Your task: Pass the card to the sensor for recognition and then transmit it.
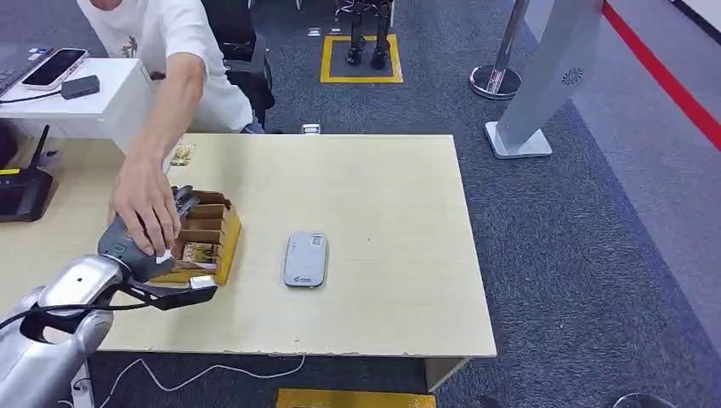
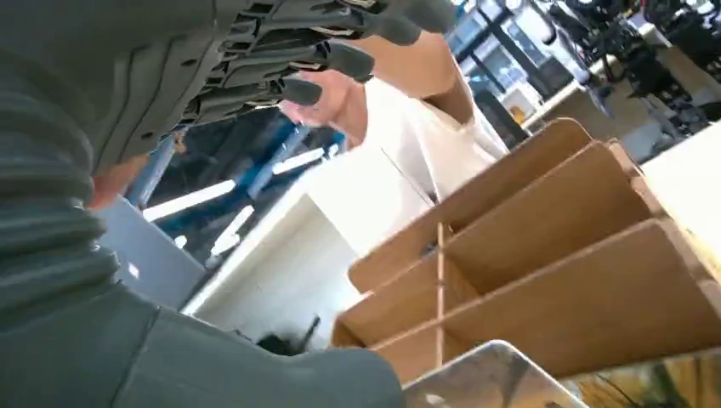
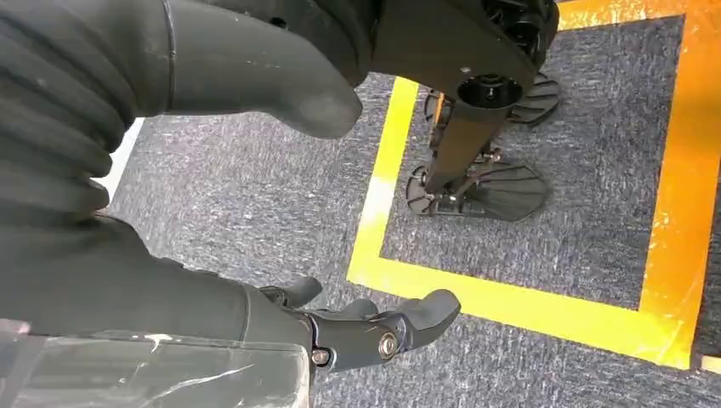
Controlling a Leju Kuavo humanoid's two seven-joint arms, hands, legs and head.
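Note:
A brown cardboard box (image 1: 212, 229) with dividers stands on the left part of the table (image 1: 383, 195). A patterned card (image 1: 200, 252) lies in one of its near compartments. My left hand (image 1: 140, 248) hovers at the box's left side, and a person's hand (image 1: 146, 208) lies on top of it. In the left wrist view my left hand's dark fingers (image 2: 340, 59) stretch out above the box's dividers (image 2: 544, 255) with nothing in them. The grey-white sensor (image 1: 305, 258) lies flat to the right of the box. My right hand (image 3: 374, 327) hangs over the carpet, holding nothing.
A person in a white shirt (image 1: 170, 42) leans in from the far left. A black router (image 1: 21, 191) sits at the table's left edge. A white side desk (image 1: 76, 93) carries a phone. A silver gate post (image 1: 531, 110) stands beyond the table's far right corner.

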